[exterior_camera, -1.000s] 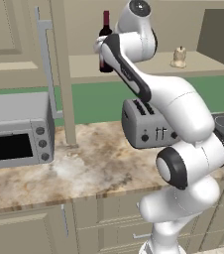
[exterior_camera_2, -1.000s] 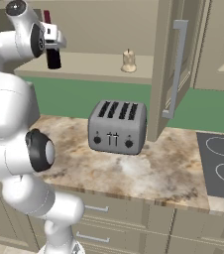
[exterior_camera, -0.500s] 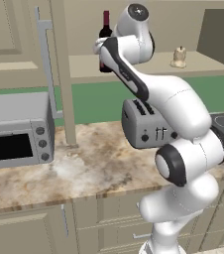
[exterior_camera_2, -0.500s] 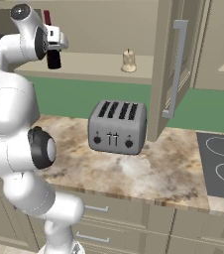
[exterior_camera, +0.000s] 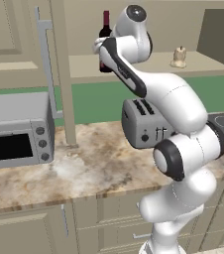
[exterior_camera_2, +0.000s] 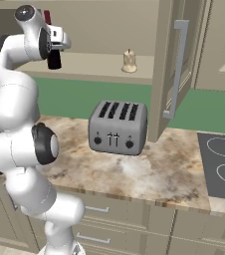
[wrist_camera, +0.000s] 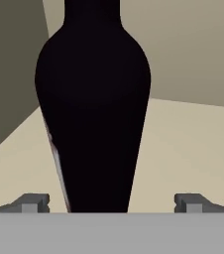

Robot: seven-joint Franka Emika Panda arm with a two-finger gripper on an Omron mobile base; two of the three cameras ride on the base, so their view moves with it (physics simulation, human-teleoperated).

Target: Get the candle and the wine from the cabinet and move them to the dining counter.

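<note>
Marbled bench up front, carrying a silver toaster and a toaster oven off to the left, with the hob at the right end. Behind them runs the green backsplash, and above that the open cabinet, its door swung out with the long bar handle showing.

Compared with a second ago, the arm has tucked in a touch closer to the shelf; bottle and candle have not budged.

Now the claw: spread wide, fingertips well clear on either side of the wine, which stands upright between them at the left of the shelf. No grip yet, no contact visible. Further along the same shelf, well apart to the right, sits the pale candle.
</note>
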